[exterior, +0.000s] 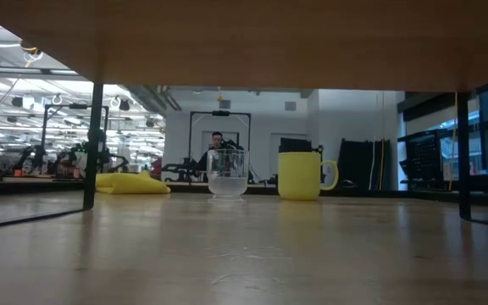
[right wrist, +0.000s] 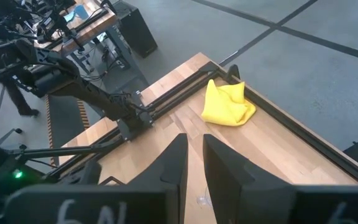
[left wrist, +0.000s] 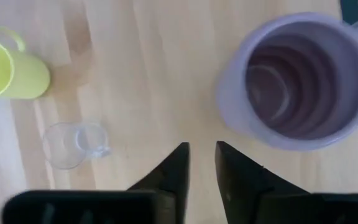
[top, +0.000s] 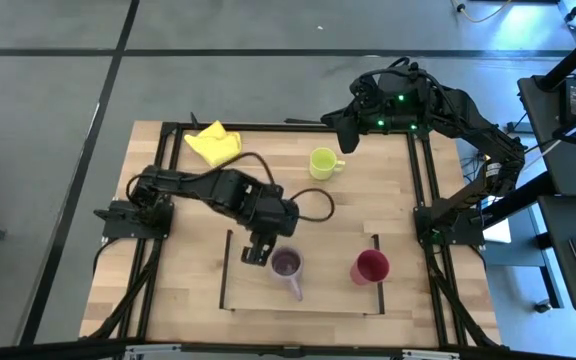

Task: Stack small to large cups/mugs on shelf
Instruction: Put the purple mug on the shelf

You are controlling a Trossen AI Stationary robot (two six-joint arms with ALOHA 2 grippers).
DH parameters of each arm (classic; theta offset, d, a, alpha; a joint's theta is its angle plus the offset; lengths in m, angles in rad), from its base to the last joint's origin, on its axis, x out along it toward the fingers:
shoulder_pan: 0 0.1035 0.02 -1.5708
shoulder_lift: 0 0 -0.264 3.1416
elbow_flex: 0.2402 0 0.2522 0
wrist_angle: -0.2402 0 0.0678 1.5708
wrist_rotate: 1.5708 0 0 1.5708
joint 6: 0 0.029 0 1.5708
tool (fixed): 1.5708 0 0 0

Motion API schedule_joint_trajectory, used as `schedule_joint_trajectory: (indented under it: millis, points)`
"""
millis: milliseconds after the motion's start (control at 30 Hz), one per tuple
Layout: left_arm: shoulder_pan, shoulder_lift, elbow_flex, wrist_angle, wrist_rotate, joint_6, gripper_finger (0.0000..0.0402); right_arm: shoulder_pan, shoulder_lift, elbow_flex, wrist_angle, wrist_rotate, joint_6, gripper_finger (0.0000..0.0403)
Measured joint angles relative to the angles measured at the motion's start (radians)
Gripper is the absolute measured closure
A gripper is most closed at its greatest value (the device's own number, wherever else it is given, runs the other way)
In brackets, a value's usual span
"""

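Light-wood table (top: 178, 290) on grey floor, lab benches behind | no readable writing | left gripper (top: 255, 251) fingers nearly together, empty, just beside purple mug (top: 287, 265) on shelf (top: 230, 304) | red cup (top: 369, 267) on shelf | yellow-green mug (top: 323, 162) and tiny clear glass (exterior: 227, 174) behind | right gripper (top: 347, 134) raised, narrow gap, empty.
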Motion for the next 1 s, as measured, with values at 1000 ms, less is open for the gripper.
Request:
schedule_joint_trajectory:
  millis: [1000]
  points:
    - [-0.228,-0.122,-0.410,0.207,-0.200,-0.949,0.0401,0.035,0.000,0.000,-0.084,-0.160,-0.109,0.0350]
